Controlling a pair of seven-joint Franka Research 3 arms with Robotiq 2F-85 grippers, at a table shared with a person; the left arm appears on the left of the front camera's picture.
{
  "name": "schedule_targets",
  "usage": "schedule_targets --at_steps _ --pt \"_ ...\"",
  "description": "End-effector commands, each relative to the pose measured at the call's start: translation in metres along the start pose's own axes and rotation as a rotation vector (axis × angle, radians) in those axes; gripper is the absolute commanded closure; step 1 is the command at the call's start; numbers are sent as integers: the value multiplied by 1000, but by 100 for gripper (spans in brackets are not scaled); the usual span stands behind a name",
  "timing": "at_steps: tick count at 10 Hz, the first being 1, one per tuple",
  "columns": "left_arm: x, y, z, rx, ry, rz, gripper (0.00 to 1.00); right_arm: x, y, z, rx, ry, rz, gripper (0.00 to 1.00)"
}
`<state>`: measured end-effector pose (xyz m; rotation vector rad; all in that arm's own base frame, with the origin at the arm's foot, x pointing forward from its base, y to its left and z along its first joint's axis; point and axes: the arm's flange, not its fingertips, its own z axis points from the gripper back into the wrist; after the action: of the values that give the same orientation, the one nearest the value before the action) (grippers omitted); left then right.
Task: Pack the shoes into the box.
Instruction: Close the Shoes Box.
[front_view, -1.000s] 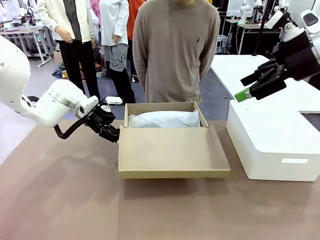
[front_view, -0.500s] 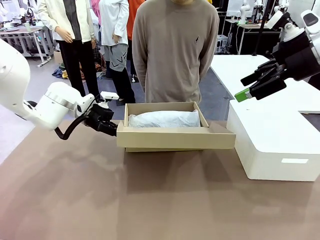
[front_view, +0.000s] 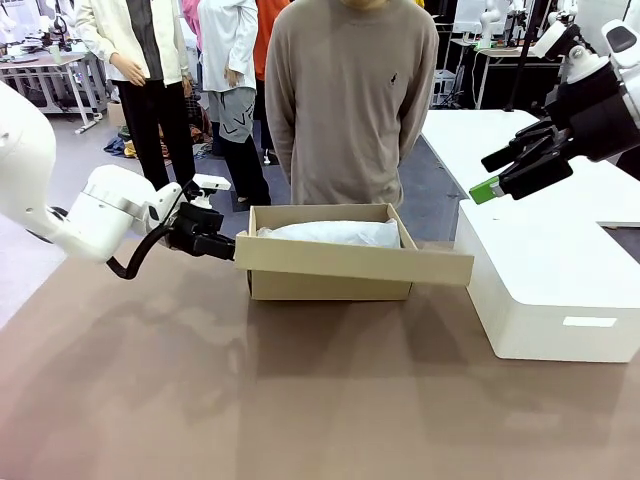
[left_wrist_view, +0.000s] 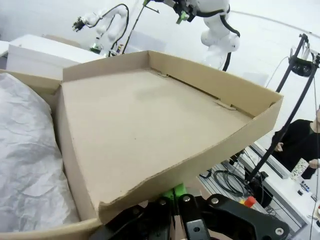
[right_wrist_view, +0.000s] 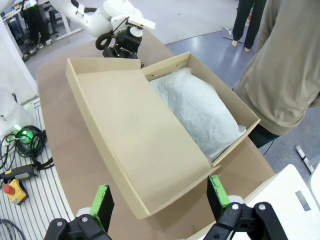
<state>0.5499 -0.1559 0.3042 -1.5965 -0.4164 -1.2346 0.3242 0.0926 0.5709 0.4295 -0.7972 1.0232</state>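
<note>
Seemingly crosswise box (front_view: 330, 270), lid (front_view: 355, 262) half-raised.

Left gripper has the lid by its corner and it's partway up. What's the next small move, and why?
Probably keep swinging the lid up and over toward the person's side. The left gripper is shut on its corner, the flap stands roughly level with the rim of the box, and the tissue paper inside is not yet covered. The right gripper hangs open above the white box, clear of the path.
</note>
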Motion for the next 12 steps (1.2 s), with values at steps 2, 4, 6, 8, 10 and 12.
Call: schedule_targets --at_steps 2,4,6,8,10,12 --pt "19 -35 -10 141 -5 -12 100 0 -2 0 13 -22 8 0" --pt "25 -48 -9 207 -12 -2 100 0 -2 0 13 -22 8 0" --pt "27 -54 -8 267 -19 -12 100 0 -2 0 13 -22 8 0" --pt "37 -61 -7 397 43 5 100 0 -2 0 13 -22 8 0" --pt "52 -71 -4 558 140 24 100 0 -2 0 13 -22 8 0" --pt "63 -78 -1 613 169 11 100 0 -2 0 13 -22 8 0"
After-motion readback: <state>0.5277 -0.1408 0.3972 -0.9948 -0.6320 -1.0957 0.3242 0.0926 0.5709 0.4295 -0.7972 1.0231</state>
